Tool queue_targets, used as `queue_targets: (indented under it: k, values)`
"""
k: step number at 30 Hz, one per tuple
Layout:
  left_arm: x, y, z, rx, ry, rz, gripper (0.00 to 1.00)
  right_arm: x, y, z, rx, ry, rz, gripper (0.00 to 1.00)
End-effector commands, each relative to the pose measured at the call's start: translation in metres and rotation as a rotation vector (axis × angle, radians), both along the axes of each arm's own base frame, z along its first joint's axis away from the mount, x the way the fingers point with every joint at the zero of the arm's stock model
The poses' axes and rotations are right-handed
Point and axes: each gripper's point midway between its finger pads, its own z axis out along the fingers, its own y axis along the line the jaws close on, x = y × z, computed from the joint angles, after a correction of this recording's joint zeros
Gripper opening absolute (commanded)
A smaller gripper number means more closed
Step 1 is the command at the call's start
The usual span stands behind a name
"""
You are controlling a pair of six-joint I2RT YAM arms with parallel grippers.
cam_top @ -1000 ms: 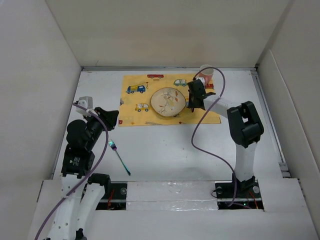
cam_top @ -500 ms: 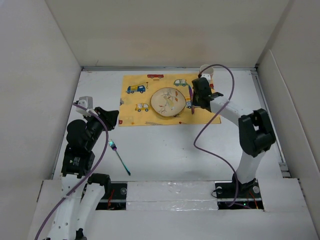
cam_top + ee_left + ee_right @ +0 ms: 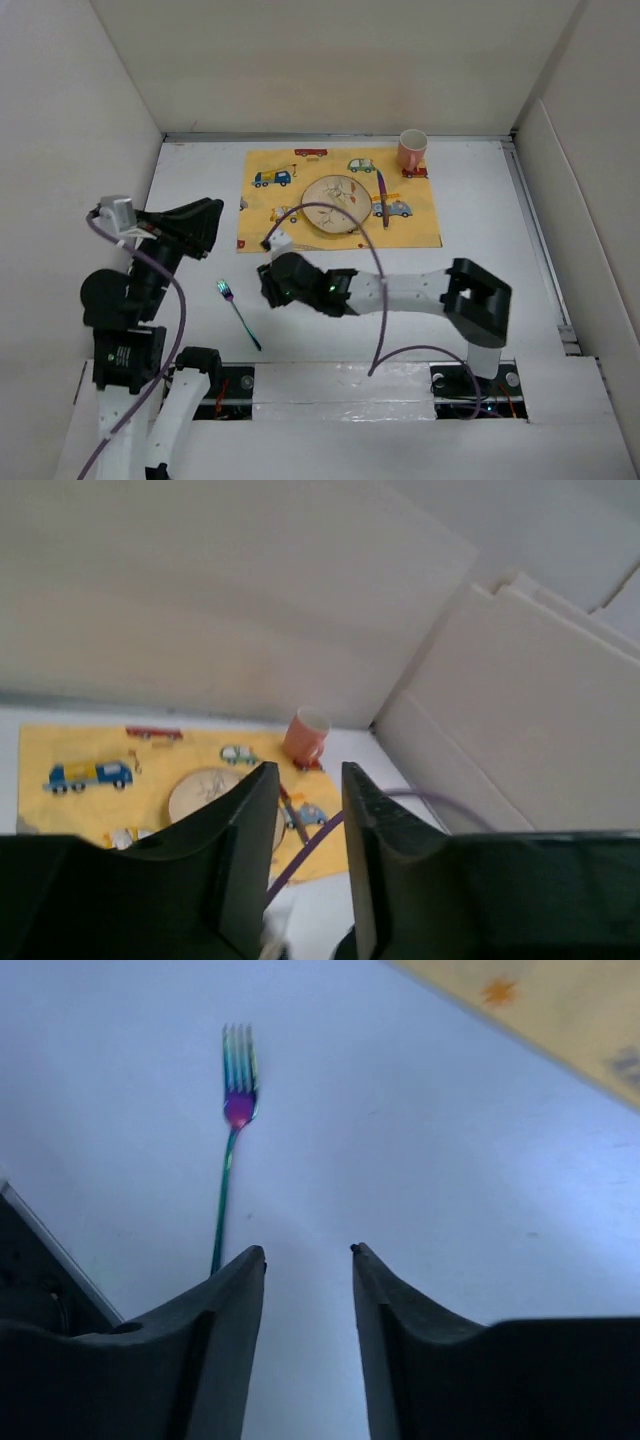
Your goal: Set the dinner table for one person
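Note:
The white dinner table holds a yellow car-print placemat. On the placemat lie a patterned plate, a purple utensil right of the plate, and a pink cup at the far right corner. An iridescent fork lies on the bare table near the front left. My right gripper is open and empty, low over the table just right of the fork's tines. My left gripper is open, empty and raised at the left; its view shows the cup and plate.
Off-white panels wall the table on the left, back and right. My right arm's purple cable loops over the front middle of the table. The placemat's corner shows at the upper right of the right wrist view.
My right arm let go of the purple utensil beside the plate and swung across to the near left by the fork. My left arm rose and drew back to the left.

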Motion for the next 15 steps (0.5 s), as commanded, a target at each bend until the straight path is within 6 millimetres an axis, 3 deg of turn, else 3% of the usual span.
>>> queue_targets:
  k: [1, 3, 4, 5, 6, 9, 11, 12, 15]
  values:
    - [-0.045, 0.003, 0.071, -0.041, -0.221, -0.018, 0.31, -0.015, 0.040, 0.000, -0.005, -0.022, 0.008, 0.48]
    - [-0.058, 0.007, 0.084, -0.044, -0.253, -0.003, 0.35, -0.035, 0.063, -0.012, -0.040, -0.043, 0.051, 0.49]
    - [-0.062, 0.009, 0.088, -0.047, -0.263, 0.005, 0.35, -0.037, 0.068, -0.016, -0.051, -0.051, 0.049, 0.49]
    - [-0.068, 0.012, 0.093, -0.051, -0.277, 0.017, 0.35, -0.037, 0.070, -0.034, -0.091, -0.037, 0.052, 0.49]
    - [-0.070, 0.013, 0.096, -0.050, -0.286, 0.021, 0.36, -0.042, 0.081, -0.031, -0.078, -0.036, 0.068, 0.49]
    - [-0.078, 0.015, 0.103, -0.050, -0.304, 0.029, 0.36, -0.046, 0.097, -0.050, -0.109, -0.028, 0.091, 0.49]
    - [-0.080, 0.014, 0.104, -0.046, -0.312, 0.024, 0.36, -0.050, 0.101, -0.062, -0.146, -0.021, 0.101, 0.49]
    - [-0.079, 0.014, 0.103, -0.047, -0.308, 0.024, 0.37, -0.050, 0.102, -0.078, -0.179, -0.013, 0.098, 0.49]
    - [-0.077, 0.015, 0.095, -0.043, -0.297, 0.028, 0.37, -0.046, 0.107, -0.085, -0.195, -0.012, 0.084, 0.46]
